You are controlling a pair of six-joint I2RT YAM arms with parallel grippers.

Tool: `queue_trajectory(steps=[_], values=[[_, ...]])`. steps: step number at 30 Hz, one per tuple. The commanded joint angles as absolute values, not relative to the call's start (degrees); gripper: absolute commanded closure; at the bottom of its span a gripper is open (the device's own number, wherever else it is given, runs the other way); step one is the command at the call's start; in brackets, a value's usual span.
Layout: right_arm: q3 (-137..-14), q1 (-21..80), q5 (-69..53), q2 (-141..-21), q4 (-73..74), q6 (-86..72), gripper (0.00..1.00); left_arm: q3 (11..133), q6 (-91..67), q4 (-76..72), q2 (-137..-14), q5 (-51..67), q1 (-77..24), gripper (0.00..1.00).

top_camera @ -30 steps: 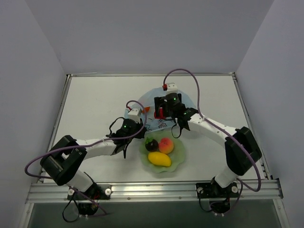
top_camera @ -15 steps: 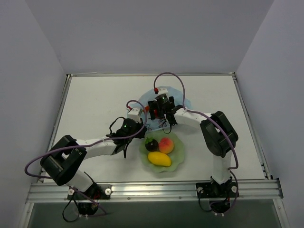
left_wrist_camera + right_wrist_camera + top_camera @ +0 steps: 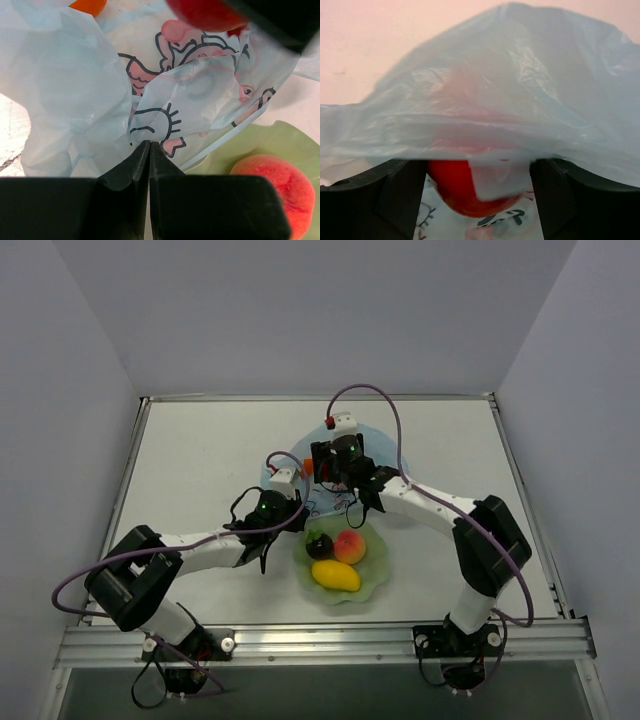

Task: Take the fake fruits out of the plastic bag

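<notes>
Roughly, the job looks more than half done. Lying in the pale green scalloped bowl [image 3: 378, 570] are three pieces: a dark purple round fruit [image 3: 319, 544] on the left, a pink-orange peach [image 3: 349, 546] beside it on the right, and a yellow mango [image 3: 336, 575] in front of them. At least two pieces are not yet out. A small orange fruit [image 3: 87, 5] shows at the edge of the crinkly light-blue plastic bag [image 3: 75, 90], and a glossy red round fruit [image 3: 462, 195] sits under the bag's film. Whether anything else is buried in the folds cannot be told. The bag itself lies on the white bench [image 3: 200, 460] just behind the bowl, its printed white panel reaching to the bowl's rim.

On the left, the left gripper [image 3: 150, 147] has its jaws pressed fully together on a pinched fold of the bag, at the printed panel near the bowl, which I judge is holding the bag in place.

On the right, the right gripper [image 3: 477, 175] is pushed in under the raised blue film. Its jaws stand wide apart with the red fruit between them and filling nearly the whole gap. A scrap of film hangs on the fruit's right side. Whether the jaws are already pressing on the fruit I cannot tell.
</notes>
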State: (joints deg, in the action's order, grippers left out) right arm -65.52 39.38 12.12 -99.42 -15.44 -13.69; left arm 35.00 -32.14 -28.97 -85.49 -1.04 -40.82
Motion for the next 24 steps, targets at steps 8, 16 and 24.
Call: queue_trajectory(steps=[8, 16, 24], values=[[-55.82, 45.08, 8.87, -81.14, -13.99, -18.80, 0.53, 37.79, -31.29, -29.09, -82.00, -2.72, -40.87, 0.98], [-43.69, 53.69, 19.13, -59.25, 3.39, -36.07, 0.53, 37.53, -30.41, -28.39, -80.60, -3.95, -40.78, 0.97], [-35.42, 67.05, 29.27, -49.21, 18.01, -55.63, 0.53, 37.35, -30.32, -28.48, -80.33, -3.96, -40.78, 0.98]])
